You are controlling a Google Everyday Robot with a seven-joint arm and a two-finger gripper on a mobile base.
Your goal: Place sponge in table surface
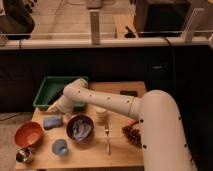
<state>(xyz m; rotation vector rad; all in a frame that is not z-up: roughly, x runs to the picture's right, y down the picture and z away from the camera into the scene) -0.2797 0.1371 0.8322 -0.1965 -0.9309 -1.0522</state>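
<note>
The blue sponge (52, 121) lies flat on the wooden table (90, 156), left of centre, just in front of the green tray (49, 90). My white arm reaches across the table from the right. My gripper (56, 107) is at the arm's left end, just above and behind the sponge, at the tray's front edge. It is largely hidden by the arm's wrist. I cannot tell whether it touches the sponge.
A dark bowl (80, 128) with crumpled stuff sits right of the sponge. An orange bowl (27, 134), a metal cup (22, 155) and a blue cup (60, 147) stand at front left. A white jar (101, 114), a fork (107, 138) and a reddish bunch of grapes lie to the right.
</note>
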